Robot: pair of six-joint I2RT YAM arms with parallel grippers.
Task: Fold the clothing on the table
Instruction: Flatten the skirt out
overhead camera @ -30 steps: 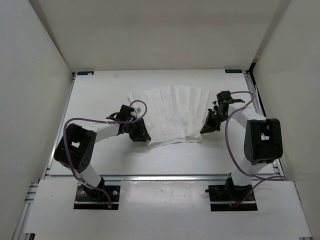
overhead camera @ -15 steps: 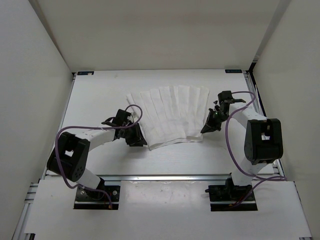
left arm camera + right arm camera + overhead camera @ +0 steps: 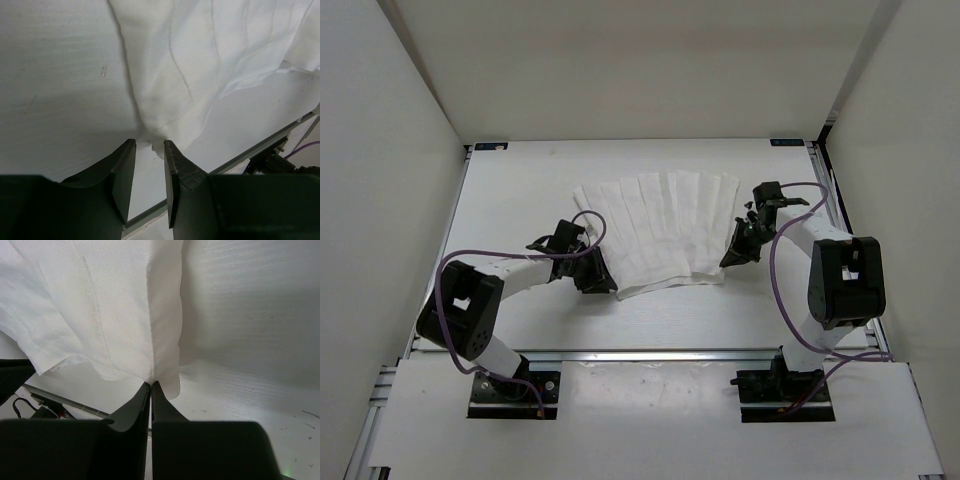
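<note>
The left gripper [image 3: 149, 146] has its two fingers a little apart, with a narrow gap between them. A corner of the clothing [image 3: 665, 230] lies right at its fingertips. I cannot tell if the fingers touch it. From above, the tips are hidden under the gripper's own dark body.

There is one piece of clothing. It is white with long creases and is spread like a fan on the white worktop [image 3: 520, 190]. It lies between the two grippers, to the right of the left one and to the left of the right one. Each wrist view shows only part of it, and the rest is cut off.

The right gripper [image 3: 151, 385] is squeezed tight. Its fingers pinch the near edge of the clothing at a seam. A small flap of cloth sticks out past one finger.
</note>
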